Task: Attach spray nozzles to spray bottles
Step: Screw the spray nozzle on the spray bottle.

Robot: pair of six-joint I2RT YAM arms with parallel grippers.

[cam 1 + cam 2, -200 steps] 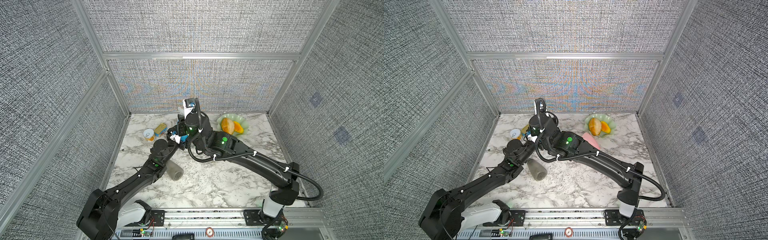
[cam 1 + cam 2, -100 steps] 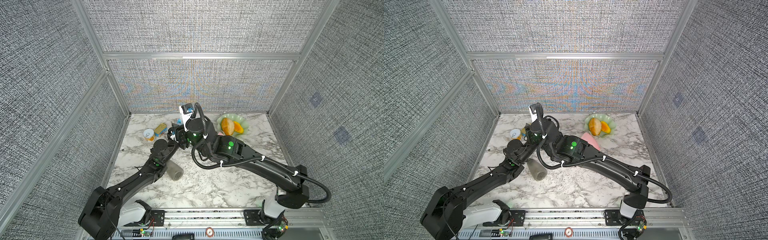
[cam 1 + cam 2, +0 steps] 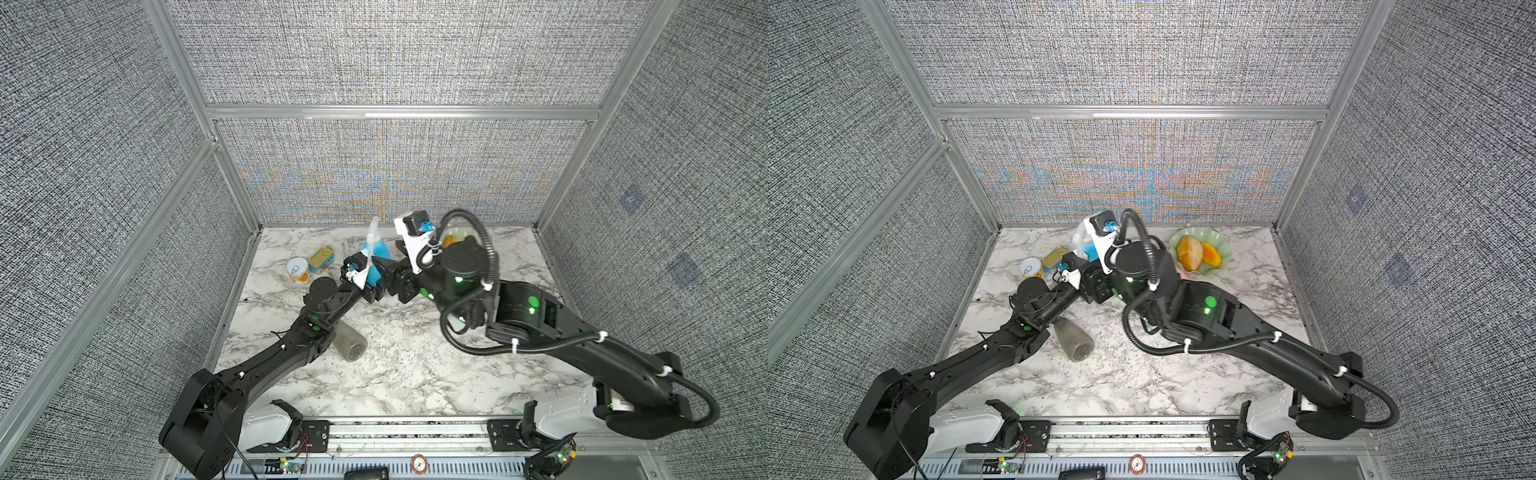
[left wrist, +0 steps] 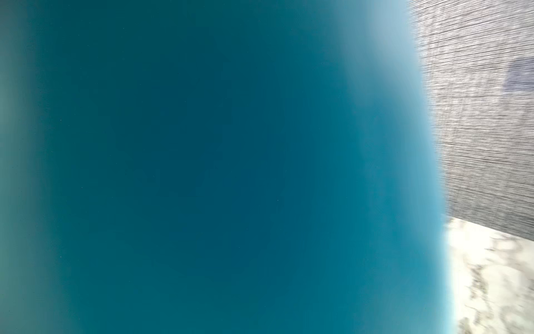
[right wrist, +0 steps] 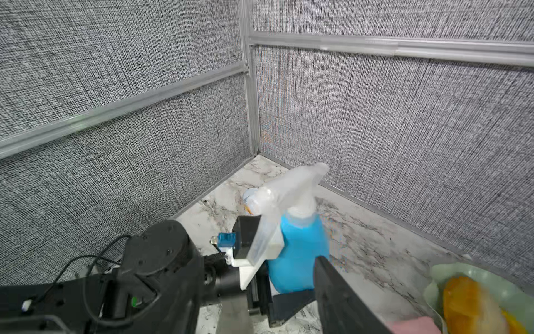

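A blue spray bottle (image 3: 376,259) (image 5: 300,251) is held in the air above the marble table, upright, with a translucent white spray nozzle (image 3: 371,231) (image 5: 291,185) sitting on its neck. My left gripper (image 3: 375,277) is shut on the bottle's lower body, and blue (image 4: 219,162) fills the left wrist view. My right gripper (image 3: 395,261) is open just right of the bottle, holding nothing; one of its fingers (image 5: 338,292) shows beside the bottle without touching it. A smoky grey spray bottle (image 3: 351,343) (image 3: 1073,340) lies on its side by my left forearm. A pink spray bottle (image 5: 413,328) is mostly hidden under my right arm.
Two tin cans, a round one (image 3: 298,270) and a yellow oblong one (image 3: 322,259), sit left of the blue bottle. A green bowl (image 3: 1223,249) with orange fruit stands at the back right. Grey panel walls close in the table on three sides.
My right gripper has opened, let go of the nozzle and drawn back to the right and upward. The nozzle stays on the blue bottle. The left gripper's hold is unchanged.
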